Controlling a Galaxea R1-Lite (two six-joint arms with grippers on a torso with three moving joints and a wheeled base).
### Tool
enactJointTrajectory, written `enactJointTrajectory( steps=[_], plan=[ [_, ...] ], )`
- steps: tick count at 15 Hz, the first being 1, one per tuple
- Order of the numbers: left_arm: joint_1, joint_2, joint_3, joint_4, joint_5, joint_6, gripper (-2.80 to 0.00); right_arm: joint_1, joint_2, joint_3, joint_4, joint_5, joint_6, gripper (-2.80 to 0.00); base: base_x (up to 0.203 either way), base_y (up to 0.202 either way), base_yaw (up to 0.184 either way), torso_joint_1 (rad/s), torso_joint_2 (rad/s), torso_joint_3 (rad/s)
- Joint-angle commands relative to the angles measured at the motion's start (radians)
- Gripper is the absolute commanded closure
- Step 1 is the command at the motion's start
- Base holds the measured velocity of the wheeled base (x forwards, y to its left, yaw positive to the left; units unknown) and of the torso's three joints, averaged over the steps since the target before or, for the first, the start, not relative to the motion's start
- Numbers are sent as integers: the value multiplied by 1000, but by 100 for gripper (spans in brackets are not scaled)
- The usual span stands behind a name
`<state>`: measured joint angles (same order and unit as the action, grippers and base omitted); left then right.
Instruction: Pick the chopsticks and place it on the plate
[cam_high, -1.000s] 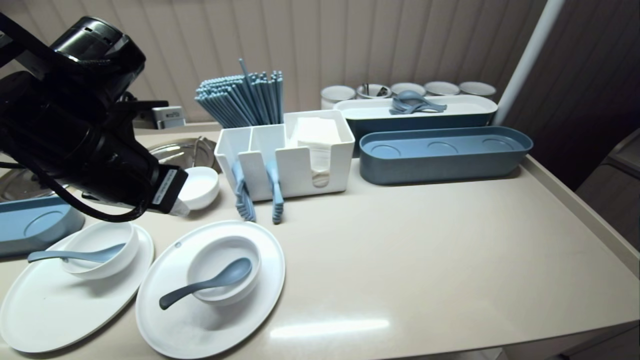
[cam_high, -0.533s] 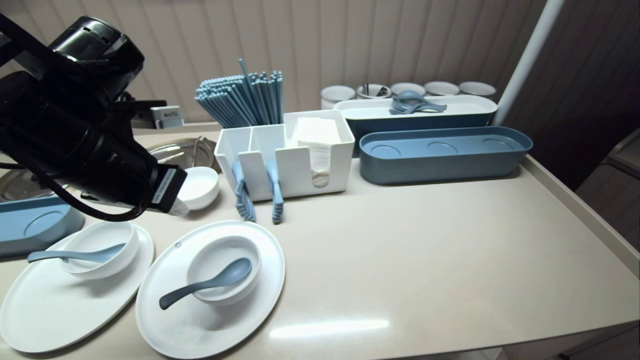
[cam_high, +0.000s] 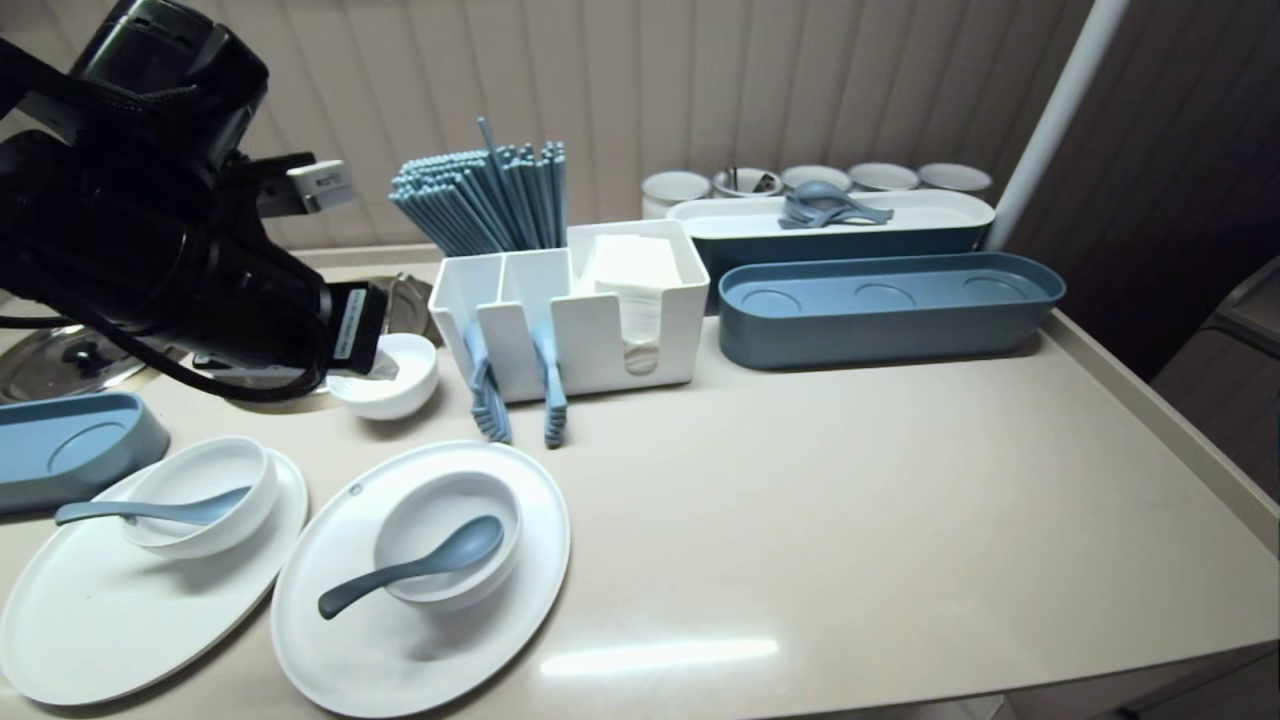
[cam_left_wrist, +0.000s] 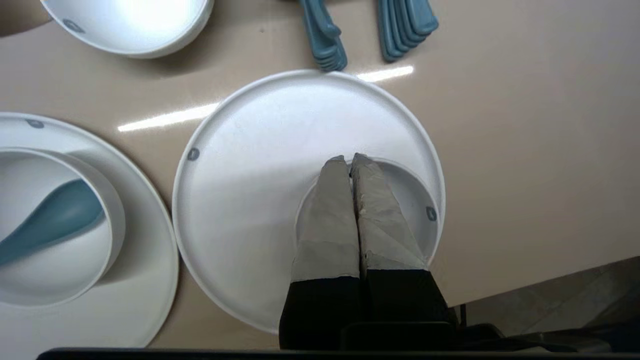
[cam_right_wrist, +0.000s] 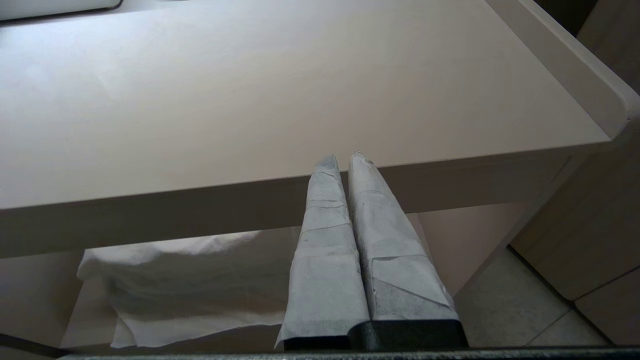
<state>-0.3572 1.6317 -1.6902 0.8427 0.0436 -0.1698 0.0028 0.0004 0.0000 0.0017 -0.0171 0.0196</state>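
Note:
My left gripper (cam_high: 384, 369) (cam_left_wrist: 348, 159) is shut with nothing between its taped fingers. It hangs at the left of the table, just in front of a small empty white bowl (cam_high: 395, 375) (cam_left_wrist: 130, 25). From the left wrist view it sits above the middle white plate (cam_high: 420, 640) (cam_left_wrist: 260, 165), and its fingers cover part of that plate's bowl (cam_high: 445, 545) (cam_left_wrist: 415, 200). A dark blue spoon (cam_high: 410, 570) lies in this bowl. The left plate (cam_high: 90, 620) carries a bowl (cam_high: 200, 490) with a light blue spoon (cam_high: 150, 512) (cam_left_wrist: 50, 220). My right gripper (cam_right_wrist: 342, 157) is shut and parked at the table's front edge, above the table top.
A white organiser (cam_high: 600, 335) holds blue chopsticks (cam_high: 490, 195), napkins (cam_high: 630, 265) and blue utensil handles (cam_high: 487, 395). Two long blue trays (cam_high: 880, 315) and white cups (cam_high: 675, 187) stand behind. A blue tray (cam_high: 60, 450) and a metal lid (cam_high: 60, 355) lie far left.
My left arm has lifted and swung toward the back right. Its shut gripper now hangs closer to the small empty bowl. Nothing on the table has moved.

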Motion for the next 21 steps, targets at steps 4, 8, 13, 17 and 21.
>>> enactJointTrajectory(
  steps=[4,8,13,17,21],
  plan=[
    [0,-35,137,-318,118,-12,0,0,1,0,0,0,0,0,0,0,0,0,0,0],
    [0,-87,286,-590,161,4,0,0,0,0,0,0,0,0,0,0,0,0,0,0],
    [0,-90,293,-631,160,30,0,0,0,0,0,0,0,0,0,0,0,0,0,0],
    [-1,-90,291,-631,161,32,0,0,0,0,0,0,0,0,176,0,0,2,2,1],
    [-2,-87,295,-631,170,36,0,0,0,0,0,0,0,0,193,0,1,7,4,3]
  ],
)
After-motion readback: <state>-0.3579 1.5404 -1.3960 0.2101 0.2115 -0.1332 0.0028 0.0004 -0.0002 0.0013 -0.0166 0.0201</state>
